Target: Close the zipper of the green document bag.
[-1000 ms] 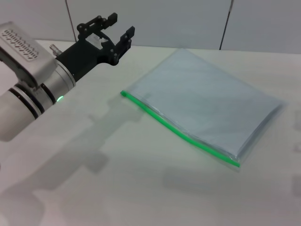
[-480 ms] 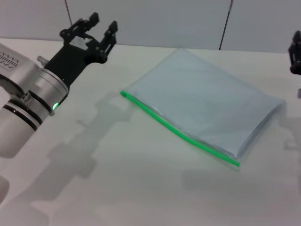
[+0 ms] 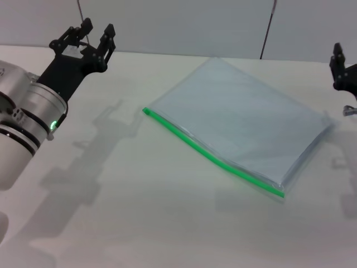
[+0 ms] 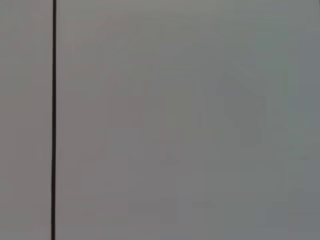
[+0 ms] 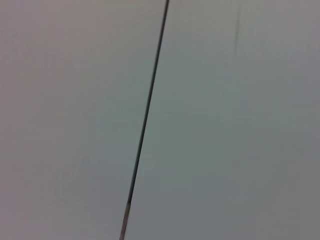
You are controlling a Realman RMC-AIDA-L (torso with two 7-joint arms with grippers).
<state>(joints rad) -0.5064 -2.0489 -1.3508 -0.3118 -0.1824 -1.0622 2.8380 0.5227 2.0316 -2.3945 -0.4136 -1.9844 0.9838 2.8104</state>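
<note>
The green document bag point(image 3: 245, 114) lies flat on the white table point(image 3: 139, 212), a pale blue-grey pouch set at a slant. Its zipper point(image 3: 212, 156) is the bright green strip along the long edge nearest me; I cannot make out the slider. My left gripper point(image 3: 96, 32) hovers open at the far left, well away from the bag's left corner, with nothing between its fingers. Only part of my right gripper point(image 3: 341, 70) shows at the right edge, above the table just beyond the bag's right corner. Both wrist views show only wall.
Grey wall panels with dark seams point(image 3: 268, 28) stand behind the table's far edge. The same panel seams fill the left wrist view point(image 4: 53, 120) and the right wrist view point(image 5: 147, 115). A small metal part point(image 3: 350, 111) shows under the right gripper.
My left arm has swung left and back, away from the bag. The right gripper has come into view at the right edge and shifted slightly inward. The bag has not moved.
</note>
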